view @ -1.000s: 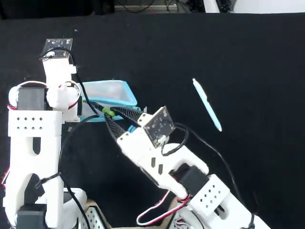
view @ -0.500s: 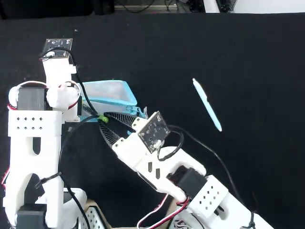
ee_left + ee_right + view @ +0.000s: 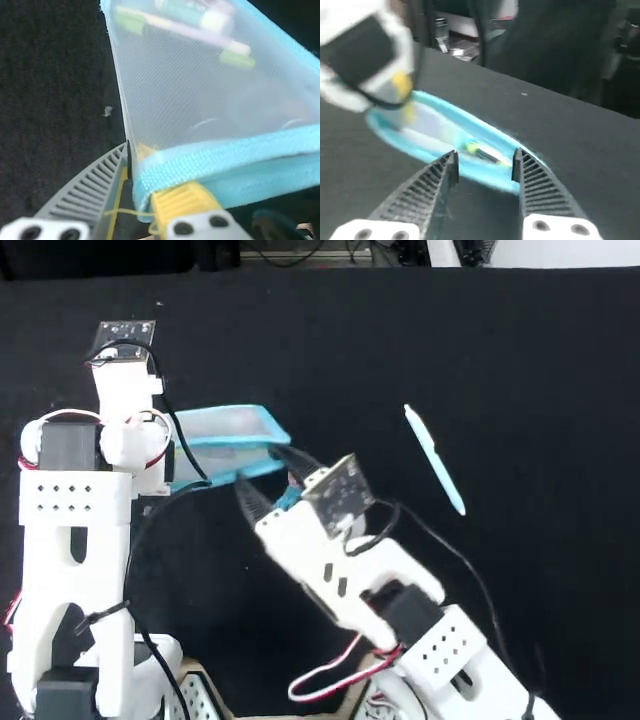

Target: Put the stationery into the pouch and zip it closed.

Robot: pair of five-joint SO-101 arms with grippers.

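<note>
The light blue mesh pouch (image 3: 225, 430) lies left of centre, with its left corner raised. My left gripper (image 3: 137, 165) is shut on that corner of the pouch (image 3: 200, 100), and a pale pen with green ends and a teal tube with a white cap show through the mesh. My right gripper (image 3: 262, 475) stands open at the pouch's right end with nothing between its fingers. In the right wrist view the right gripper (image 3: 485, 154) faces the pouch (image 3: 430, 125), where a green-tipped pen (image 3: 480, 151) lies at the mouth. A light blue pen (image 3: 435, 460) rests on the table to the right, apart from both grippers.
The black table (image 3: 520, 360) stretches bare to the right and to the back. The left arm's white body (image 3: 75, 540) stands along the left side. In the right wrist view the left arm's head (image 3: 375, 60) hangs over the pouch's far end.
The right gripper held a green-tipped pen at the pouch's mouth; now the pen is in the pouch and the open gripper has drawn back to the right. The pouch has tilted up.
</note>
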